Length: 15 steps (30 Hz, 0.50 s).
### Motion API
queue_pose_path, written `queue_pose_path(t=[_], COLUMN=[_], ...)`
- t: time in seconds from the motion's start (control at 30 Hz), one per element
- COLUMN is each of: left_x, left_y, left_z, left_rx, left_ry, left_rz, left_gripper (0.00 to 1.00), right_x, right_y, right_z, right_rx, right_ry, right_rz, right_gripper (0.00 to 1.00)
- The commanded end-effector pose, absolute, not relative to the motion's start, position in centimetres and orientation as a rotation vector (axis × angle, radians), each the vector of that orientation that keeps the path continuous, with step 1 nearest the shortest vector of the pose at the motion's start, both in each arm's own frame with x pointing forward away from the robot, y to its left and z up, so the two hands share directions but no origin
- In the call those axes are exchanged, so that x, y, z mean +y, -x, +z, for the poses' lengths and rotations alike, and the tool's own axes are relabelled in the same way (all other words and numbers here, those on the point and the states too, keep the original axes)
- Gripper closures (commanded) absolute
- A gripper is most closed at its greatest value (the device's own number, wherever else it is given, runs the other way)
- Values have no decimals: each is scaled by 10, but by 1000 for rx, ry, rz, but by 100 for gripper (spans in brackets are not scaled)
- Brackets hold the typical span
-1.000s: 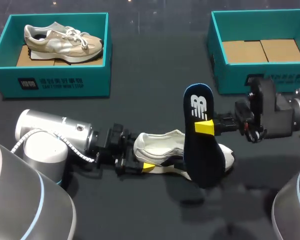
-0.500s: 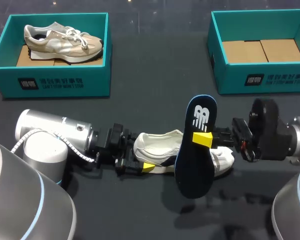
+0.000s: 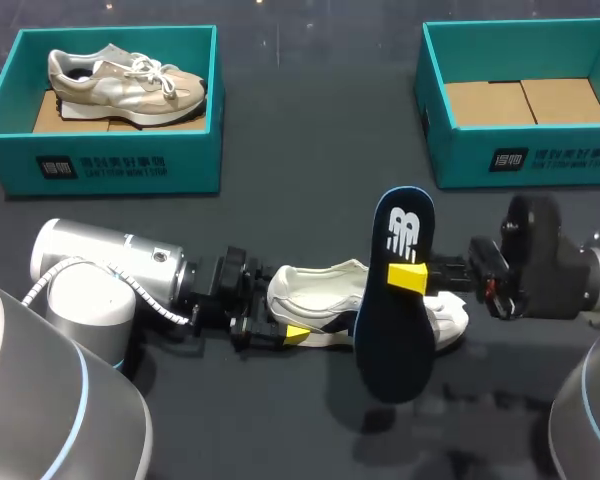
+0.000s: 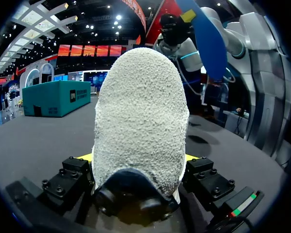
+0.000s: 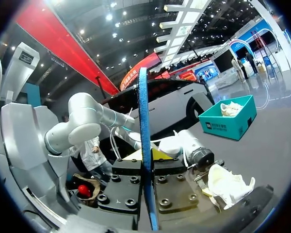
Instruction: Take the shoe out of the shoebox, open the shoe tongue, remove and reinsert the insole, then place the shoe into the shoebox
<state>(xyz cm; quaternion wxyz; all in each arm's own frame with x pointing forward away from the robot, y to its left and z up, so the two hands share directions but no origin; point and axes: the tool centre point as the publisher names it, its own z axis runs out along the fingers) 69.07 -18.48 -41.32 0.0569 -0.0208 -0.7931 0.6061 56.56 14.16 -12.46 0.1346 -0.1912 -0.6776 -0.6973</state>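
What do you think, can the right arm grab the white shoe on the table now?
Probably not yet. The right gripper is shut on the insole, so it is busy, and the insole hangs in front of the shoe. The left gripper holds that shoe by the heel.
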Motion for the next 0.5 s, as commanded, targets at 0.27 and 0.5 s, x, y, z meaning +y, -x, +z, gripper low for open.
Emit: queue_pose_path(t=[0.27,0.5], left_x=[-185,-185], left_y=[-691,-691], left_z=[-414,-414], left_rx=[-2407,-2407], left_ry=[64,64], left_rz=[1834,1834], left_gripper=[100,100], right_x=[134,133], right_y=[-567,-568], right_z=[-106,-106], right_rx=[-1962,-1930], right_ry=[582,605], right_rz=[-1979,-1959], right_gripper=[100,100])
